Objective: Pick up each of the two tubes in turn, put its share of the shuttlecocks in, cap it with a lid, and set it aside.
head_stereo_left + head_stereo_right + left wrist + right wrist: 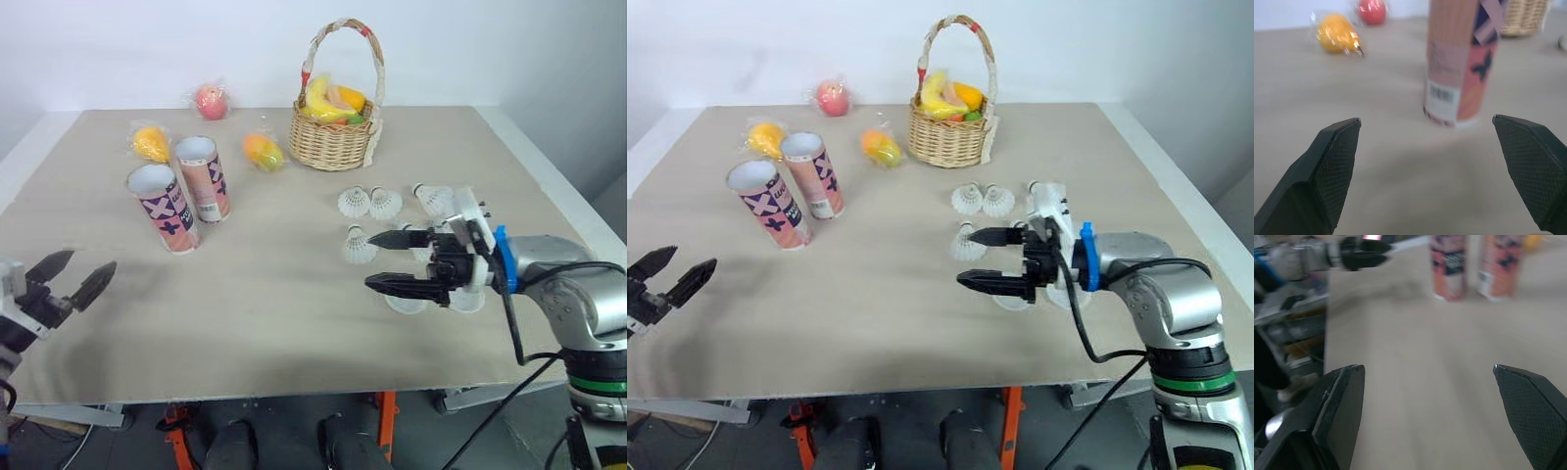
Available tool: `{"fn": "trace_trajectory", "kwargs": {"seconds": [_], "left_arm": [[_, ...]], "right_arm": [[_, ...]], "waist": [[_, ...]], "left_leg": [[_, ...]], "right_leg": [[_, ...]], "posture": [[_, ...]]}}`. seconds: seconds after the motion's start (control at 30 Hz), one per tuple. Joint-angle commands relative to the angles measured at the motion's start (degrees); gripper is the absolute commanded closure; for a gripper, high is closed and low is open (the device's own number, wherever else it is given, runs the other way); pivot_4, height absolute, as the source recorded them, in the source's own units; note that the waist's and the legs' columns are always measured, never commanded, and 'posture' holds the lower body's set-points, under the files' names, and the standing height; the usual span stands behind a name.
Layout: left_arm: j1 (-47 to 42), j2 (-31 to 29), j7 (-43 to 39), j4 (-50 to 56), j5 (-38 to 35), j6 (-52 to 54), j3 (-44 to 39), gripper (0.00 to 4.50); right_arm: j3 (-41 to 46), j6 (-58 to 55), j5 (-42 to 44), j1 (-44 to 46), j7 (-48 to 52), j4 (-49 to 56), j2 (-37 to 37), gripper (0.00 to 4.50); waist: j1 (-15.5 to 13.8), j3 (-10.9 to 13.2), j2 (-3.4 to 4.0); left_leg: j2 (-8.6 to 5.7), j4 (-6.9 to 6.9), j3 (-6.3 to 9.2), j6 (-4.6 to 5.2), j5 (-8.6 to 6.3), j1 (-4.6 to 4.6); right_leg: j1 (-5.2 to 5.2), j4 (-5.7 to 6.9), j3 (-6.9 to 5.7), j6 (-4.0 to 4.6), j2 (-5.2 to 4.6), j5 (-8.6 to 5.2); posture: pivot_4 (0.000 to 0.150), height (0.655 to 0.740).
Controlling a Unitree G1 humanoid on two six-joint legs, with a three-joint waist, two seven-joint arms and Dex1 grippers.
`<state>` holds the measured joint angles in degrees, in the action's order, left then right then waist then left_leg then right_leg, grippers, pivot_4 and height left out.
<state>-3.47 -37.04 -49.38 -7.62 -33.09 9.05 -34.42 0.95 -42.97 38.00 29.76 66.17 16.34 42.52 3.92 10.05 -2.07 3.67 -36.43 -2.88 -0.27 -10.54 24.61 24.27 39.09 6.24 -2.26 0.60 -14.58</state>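
- The near tube [165, 208] and the far tube [203, 177] stand upright on the left half of the counter [274, 294], just beside each other, both with open tops.
- The left gripper [83, 266] hovers at the counter's near left edge, well apart from the tubes. Its 2 fingers are spread wide and hold nothing.
- In the left wrist view, 1 tube stands ahead of those spread fingers, with bare counter between.
- The right gripper [370, 260] is over the right half of the counter and points toward the robot's left. Its 2 fingers are wide apart and empty.
- The shuttlecocks [385, 204] lie on the counter's right half: 3 in a row in front of the basket [336, 137], and 1 more [359, 245] just beside the tip of the right gripper's far finger.
- Other shuttlecocks are partly hidden behind the right gripper, so I cannot count them.
- 2 white lids [405, 304] lie flat on the counter beneath the right gripper, partly hidden by it.
- The basket stands at the back of the counter and holds yellow fruit.
- 3 wrapped fruits lie at the back left: a red one [211, 100], a yellow one [150, 143] behind the tubes, and an orange one [263, 151] near the basket.
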Motion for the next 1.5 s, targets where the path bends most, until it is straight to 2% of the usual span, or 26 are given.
{"fn": "trace_trajectory", "kwargs": {"seconds": [0.03,0.13,0.43,0.73,1.07,1.43,1.5], "left_arm": [[-4.68,-0.34,-2.19,-4.41,2.31,-3.21,4.05,0.01],[-13.1,-0.59,-3.93,-14.65,3.9,-5.08,7.35,0.01],[-28.82,-1.48,-10.45,-35.18,9.1,-10.44,14.22,0.01],[-38.64,-1.74,-13.49,-49.84,14.8,-17.28,17.97,0.01],[-44.81,-0.45,-11.64,-58.58,19.65,-23.52,20.37,0.01],[-47.05,3.59,-8.39,-61.45,19.83,-25.84,19.2,0.01],[-47.21,4.11,-7.68,-61.44,19.7,-26.25,18.82,0.85]], "right_arm": [[-1.6,2.08,-0.97,0.9,-1.34,2.26,-1.0,0.0],[-1.89,2.35,-0.61,1.83,-3.03,3.27,-2.42,0.0],[-1.01,1.74,0.74,1.27,-6.43,8.15,-3.14,0.0],[0.8,0.56,2.79,-0.3,-9.5,11.56,-2.15,0.0],[0.73,0.69,3.73,-0.1,-10.77,12.19,-2.01,0.0],[1.15,0.52,4.7,-0.73,-11.79,13.44,-1.59,0.0],[1.15,0.5,4.89,-0.78,-11.91,13.58,-1.41,0.0]], "waist": [[-0.04,-0.01,-0.01],[-0.29,-0.02,-0.04],[-0.73,-0.03,-0.08],[-1.31,-0.03,-0.08],[-1.36,-0.03,-0.08],[-1.38,-0.03,-0.08],[-1.39,-0.03,-0.08]], "left_leg": [[-0.01,0.0,0.0,0.0,0.0,0.01],[-0.02,-0.01,-0.01,0.0,0.0,0.06],[-0.01,-0.03,0.14,0.01,0.0,0.24],[-0.11,-0.19,0.44,0.01,0.01,0.49],[-0.12,-0.22,0.57,0.02,0.01,0.54],[-0.13,-0.24,0.66,0.02,0.01,0.59],[-0.14,-0.24,0.67,0.02,0.01,0.59]], "right_leg": [[0.0,0.0,0.0,-0.01,-0.01,0.0],[0.04,-0.01,0.02,0.0,-0.01,0.02],[0.12,-0.01,-0.08,0.26,0.08,0.16],[0.14,0.0,-0.21,0.21,0.1,0.15],[0.12,0.0,-0.32,0.23,0.11,0.16],[0.1,0.01,-0.38,0.23,0.11,0.15],[0.09,0.01,-0.4,0.23,0.11,0.15]], "posture": [[0.15,0.7371],[0.15,0.7371],[0.15,0.7371],[0.15,0.7371],[0.15,0.7371],[0.15,0.7371],[0.15,0.7371]]}}
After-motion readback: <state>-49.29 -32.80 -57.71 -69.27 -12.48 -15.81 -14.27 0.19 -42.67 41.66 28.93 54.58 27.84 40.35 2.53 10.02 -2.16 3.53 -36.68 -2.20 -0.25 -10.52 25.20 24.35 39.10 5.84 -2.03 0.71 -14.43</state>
